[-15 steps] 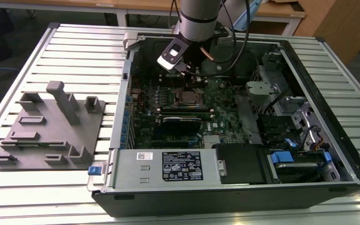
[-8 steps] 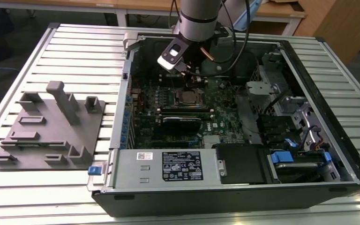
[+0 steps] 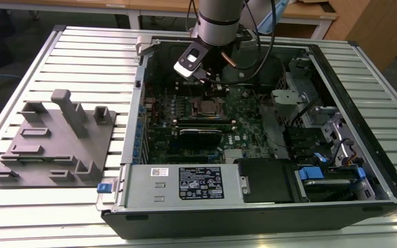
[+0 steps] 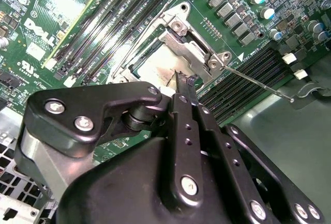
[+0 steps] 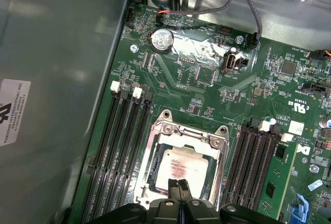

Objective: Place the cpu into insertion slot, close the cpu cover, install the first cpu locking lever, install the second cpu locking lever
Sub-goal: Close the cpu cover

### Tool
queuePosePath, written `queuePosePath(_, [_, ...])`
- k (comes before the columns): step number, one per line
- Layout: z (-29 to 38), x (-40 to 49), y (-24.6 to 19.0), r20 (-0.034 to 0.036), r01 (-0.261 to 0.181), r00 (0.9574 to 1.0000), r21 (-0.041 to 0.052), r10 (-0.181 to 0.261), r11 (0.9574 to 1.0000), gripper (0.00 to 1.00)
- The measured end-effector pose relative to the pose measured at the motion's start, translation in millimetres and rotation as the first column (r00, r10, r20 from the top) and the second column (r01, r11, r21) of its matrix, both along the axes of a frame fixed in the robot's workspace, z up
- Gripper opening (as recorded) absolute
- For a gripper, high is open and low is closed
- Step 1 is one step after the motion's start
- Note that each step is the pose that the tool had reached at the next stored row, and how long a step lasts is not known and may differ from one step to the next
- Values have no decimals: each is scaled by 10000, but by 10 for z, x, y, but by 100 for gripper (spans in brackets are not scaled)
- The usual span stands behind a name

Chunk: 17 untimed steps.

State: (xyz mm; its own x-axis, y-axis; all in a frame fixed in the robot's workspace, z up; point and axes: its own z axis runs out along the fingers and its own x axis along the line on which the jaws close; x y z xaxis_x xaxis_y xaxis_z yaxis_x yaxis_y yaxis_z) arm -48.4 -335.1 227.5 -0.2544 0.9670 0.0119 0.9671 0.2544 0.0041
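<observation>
Open computer case [image 3: 254, 217] on the slatted desk [image 3: 81, 46], and the arm [image 3: 216, 20] reaches down into it from above. A grey fixture [image 3: 54, 139] lies beside the case, toward the desk's edge at the exterior view's left.

Down on the green motherboard [image 5: 207, 100], the slot [image 3: 205, 107] sits about mid-board with banks of memory slots [image 5: 121, 141] on either side. The cpu [image 5: 182, 164] is in the slot, flat, silvery top facing up. The cover [image 5: 216, 162] lies down around it, and the chip shows through its square window.

The pincer [image 5: 179, 187] is right over the chip. Its two black fingertips are pressed together with nothing between them, and in both wrist views the tips hang over the cpu's edge. I cannot tell whether they touch the metal.

In the second wrist view the pincer [image 4: 182, 81] points at the near side of the cover [image 4: 194, 48]. A thin wire lever [image 4: 258, 84] juts out from the cover's corner tab and runs across the memory slots toward the case wall, clear of the slot's rim
</observation>
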Motion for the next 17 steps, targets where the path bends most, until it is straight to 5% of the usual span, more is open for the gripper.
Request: queuePosePath(17, [0,0,0,0,-213,9998,0,213,9998,10])
